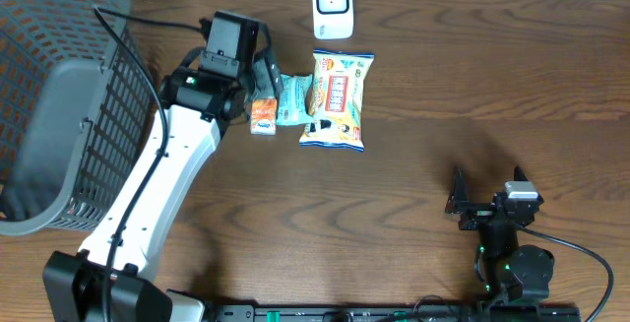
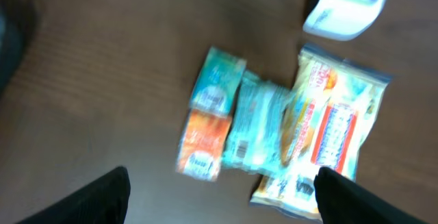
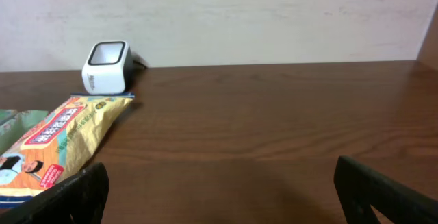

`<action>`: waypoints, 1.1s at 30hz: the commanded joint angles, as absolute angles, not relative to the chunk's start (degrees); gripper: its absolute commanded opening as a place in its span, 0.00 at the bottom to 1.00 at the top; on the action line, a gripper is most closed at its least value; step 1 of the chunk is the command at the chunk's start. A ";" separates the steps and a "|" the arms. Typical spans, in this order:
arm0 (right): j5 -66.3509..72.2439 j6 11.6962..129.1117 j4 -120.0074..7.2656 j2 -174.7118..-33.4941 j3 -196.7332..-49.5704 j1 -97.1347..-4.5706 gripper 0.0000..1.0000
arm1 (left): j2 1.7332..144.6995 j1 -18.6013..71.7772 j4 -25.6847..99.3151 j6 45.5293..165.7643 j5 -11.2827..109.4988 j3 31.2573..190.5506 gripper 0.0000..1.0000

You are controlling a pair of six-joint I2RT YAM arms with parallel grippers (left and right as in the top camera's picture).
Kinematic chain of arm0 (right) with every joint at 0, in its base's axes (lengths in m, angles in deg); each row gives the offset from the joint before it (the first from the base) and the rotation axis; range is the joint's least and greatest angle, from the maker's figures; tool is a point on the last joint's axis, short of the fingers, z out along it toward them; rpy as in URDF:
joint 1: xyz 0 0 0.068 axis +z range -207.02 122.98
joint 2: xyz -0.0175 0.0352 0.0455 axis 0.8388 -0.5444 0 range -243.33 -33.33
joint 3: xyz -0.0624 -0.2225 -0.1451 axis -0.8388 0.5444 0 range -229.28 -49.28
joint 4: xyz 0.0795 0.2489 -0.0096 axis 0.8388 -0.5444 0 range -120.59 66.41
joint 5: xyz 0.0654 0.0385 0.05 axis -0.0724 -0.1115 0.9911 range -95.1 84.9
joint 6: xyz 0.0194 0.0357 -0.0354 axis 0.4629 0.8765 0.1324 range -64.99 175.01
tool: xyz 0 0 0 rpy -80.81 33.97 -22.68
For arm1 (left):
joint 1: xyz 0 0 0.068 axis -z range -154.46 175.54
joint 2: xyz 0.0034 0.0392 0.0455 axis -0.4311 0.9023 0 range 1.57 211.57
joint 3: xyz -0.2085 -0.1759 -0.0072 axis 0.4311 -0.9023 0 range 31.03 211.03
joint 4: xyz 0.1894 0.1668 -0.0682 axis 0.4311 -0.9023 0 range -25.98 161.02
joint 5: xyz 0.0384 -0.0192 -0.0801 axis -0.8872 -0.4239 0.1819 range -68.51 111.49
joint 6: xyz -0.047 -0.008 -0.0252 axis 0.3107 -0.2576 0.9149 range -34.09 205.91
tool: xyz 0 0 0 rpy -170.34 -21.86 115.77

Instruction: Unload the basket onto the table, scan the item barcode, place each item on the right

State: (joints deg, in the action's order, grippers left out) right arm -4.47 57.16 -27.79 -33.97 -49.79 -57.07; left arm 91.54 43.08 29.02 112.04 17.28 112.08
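Observation:
The white barcode scanner (image 1: 333, 5) stands at the table's far edge, also in the left wrist view (image 2: 349, 5) and the right wrist view (image 3: 107, 66). Four items lie before it: a small teal pack and a small orange pack end to end, a teal packet (image 1: 292, 100) (image 2: 256, 131) and a yellow snack bag (image 1: 338, 100) (image 2: 328, 135) (image 3: 58, 145). My left gripper (image 1: 268, 74) (image 2: 222, 203) hovers open high above the packs and packet, holding nothing; its view is blurred. My right gripper (image 1: 487, 192) (image 3: 226, 196) rests open at the near right, far from the items.
A large grey plastic basket (image 1: 59, 105) fills the left end of the table, beside the left arm. A black cable runs from the basket side to the left wrist. A pale wall stands behind the scanner.

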 commanded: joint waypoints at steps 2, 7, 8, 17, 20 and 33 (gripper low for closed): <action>-4.52 57.53 -27.88 -33.67 -49.59 -57.36 0.99 | 91.70 44.39 24.87 111.36 31.32 111.87 0.92; -4.52 57.53 -27.88 -33.65 -49.59 -57.36 0.99 | 91.70 49.88 23.65 106.95 32.63 111.87 0.94; -4.52 57.53 -27.88 -33.65 -49.59 -57.36 0.99 | 91.70 50.73 23.49 106.95 32.61 111.87 0.94; -4.52 57.53 -27.88 -33.65 -49.59 -57.36 0.99 | 91.70 53.59 24.15 106.97 30.90 111.87 0.94; -4.52 57.53 -27.88 -33.65 -49.59 -57.36 0.99 | 91.70 53.59 24.21 106.95 30.90 111.87 0.98; -4.52 57.53 -27.86 -33.65 -49.59 -57.36 0.99 | 85.51 47.17 24.94 106.55 31.47 124.76 0.98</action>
State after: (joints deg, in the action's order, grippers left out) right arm -4.47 57.16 -27.79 -33.95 -49.79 -57.07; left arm 90.08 50.84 24.89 107.08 31.71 121.55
